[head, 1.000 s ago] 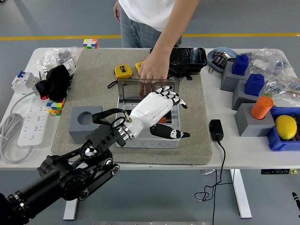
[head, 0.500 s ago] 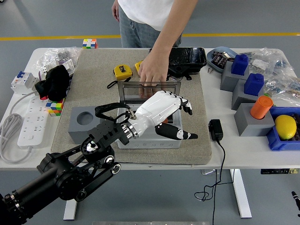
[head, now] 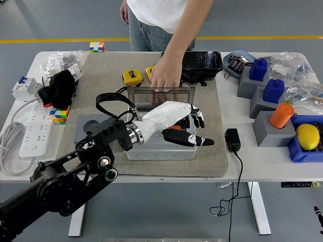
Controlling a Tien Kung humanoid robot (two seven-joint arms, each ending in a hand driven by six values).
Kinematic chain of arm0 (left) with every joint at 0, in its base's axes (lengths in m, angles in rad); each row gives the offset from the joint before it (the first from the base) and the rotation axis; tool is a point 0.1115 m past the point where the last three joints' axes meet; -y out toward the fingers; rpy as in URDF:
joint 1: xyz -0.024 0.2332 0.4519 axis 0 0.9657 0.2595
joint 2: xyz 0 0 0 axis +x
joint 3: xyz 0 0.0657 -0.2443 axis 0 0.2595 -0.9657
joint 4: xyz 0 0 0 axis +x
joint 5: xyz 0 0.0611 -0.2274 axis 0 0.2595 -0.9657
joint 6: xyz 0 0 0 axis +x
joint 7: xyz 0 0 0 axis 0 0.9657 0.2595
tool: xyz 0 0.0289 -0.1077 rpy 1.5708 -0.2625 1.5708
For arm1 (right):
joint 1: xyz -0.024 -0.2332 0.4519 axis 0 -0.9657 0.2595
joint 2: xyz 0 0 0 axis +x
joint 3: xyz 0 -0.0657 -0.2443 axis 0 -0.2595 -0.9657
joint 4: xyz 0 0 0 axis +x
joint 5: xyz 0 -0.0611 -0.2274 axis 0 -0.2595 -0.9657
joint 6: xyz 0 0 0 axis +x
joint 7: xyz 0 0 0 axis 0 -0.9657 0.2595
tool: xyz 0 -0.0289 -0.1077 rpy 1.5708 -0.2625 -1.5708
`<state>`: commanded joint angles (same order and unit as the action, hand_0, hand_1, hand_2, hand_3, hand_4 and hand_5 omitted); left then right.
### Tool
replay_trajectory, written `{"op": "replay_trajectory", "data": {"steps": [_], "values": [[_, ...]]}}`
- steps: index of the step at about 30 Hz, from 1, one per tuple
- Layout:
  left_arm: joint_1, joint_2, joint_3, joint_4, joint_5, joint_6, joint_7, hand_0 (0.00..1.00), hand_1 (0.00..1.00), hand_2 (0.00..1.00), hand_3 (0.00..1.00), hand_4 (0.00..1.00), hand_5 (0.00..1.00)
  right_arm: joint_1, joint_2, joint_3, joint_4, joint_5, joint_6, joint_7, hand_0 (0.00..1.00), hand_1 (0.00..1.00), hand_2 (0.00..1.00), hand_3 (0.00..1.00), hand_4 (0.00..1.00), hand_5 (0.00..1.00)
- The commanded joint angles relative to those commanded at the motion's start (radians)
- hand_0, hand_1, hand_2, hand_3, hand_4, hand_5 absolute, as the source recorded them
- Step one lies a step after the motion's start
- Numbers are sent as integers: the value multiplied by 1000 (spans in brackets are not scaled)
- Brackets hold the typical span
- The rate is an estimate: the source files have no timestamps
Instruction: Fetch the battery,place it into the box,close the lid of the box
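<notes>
My left hand (head: 194, 128), white with black fingertips, hovers over the open grey box (head: 151, 151) on the mat, fingers partly curled and holding nothing. It hides most of the box's inside, but I can see part of an orange battery there. The box's clear lid (head: 151, 96) stands upright at the box's far side. A person's hand (head: 165, 75) rests on the lid's top edge from across the table. My right arm is out of sight.
A grey block with a round hole (head: 88, 128) sits left of the box. Two yellow tape measures (head: 132, 76) and a black case (head: 202, 61) lie behind it. A black adapter (head: 232, 139) lies to the right, grey blocks (head: 272, 132) and a blue bin with a lemon (head: 308, 137) farther right.
My left hand has turned and risen a little over the box, fingertips shifting right, while the forearm swung up and left. The person's hand stays on the lid.
</notes>
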<state>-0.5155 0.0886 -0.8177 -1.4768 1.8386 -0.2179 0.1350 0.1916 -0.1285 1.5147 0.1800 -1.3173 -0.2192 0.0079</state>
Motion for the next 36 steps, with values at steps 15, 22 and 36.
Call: {"op": "replay_trajectory", "data": {"steps": [15,22,36], "values": [[14,4,-169,-66,-630,135,-323,726,812,773,709,998,846,-6,-3,-4,0,-6,-1,-4,875,877,834,868,998,998],[8,25,-262,-72,-544,312,-293,860,907,850,789,998,860,-5,-5,-8,0,-6,-2,-4,875,877,834,868,998,998],[1,64,-223,-119,47,-11,168,998,998,961,906,998,998,-1,-7,-3,0,-11,-2,-5,876,878,835,868,998,998]]}}
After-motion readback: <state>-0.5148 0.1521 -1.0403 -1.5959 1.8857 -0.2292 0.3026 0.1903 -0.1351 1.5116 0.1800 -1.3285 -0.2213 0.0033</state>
